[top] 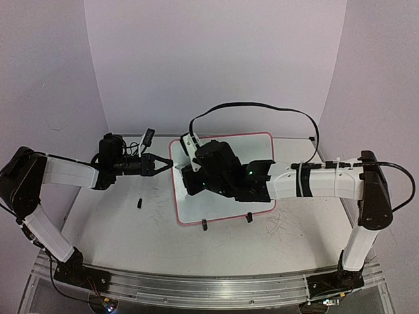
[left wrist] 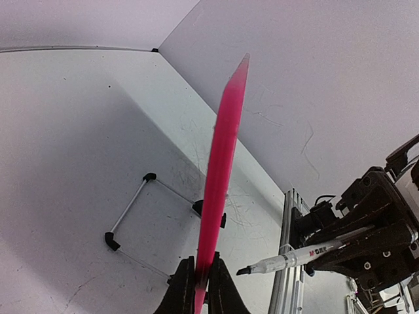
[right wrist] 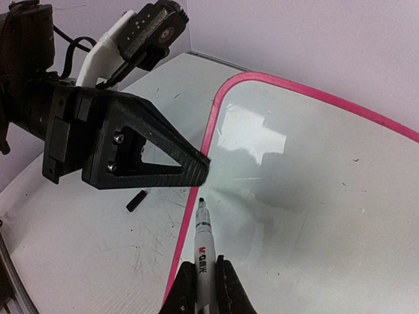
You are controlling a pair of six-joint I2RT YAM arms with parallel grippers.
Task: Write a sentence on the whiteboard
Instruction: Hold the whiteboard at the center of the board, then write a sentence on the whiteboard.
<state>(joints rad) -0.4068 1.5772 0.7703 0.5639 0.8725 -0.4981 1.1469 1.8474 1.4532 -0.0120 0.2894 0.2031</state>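
The whiteboard (top: 219,210), white with a pink rim, stands at a slant in the middle of the table, and its visible surface is blank. My left gripper (top: 168,164) is shut on its left rim, which the left wrist view shows edge-on (left wrist: 222,163) between the jaws (left wrist: 201,282). My right gripper (top: 188,176) is over the board's left part, shut on a white marker (right wrist: 205,243). The marker's uncapped black tip points at the board (right wrist: 314,183) just inside the left rim. I cannot tell if it touches. The marker also shows in the left wrist view (left wrist: 294,256).
A small black marker cap (top: 139,203) lies on the table left of the board, also in the right wrist view (right wrist: 135,201). Two black clip feet (top: 204,225) (top: 249,218) sit at the board's near edge. A thin wire stand (left wrist: 128,208) shows below it.
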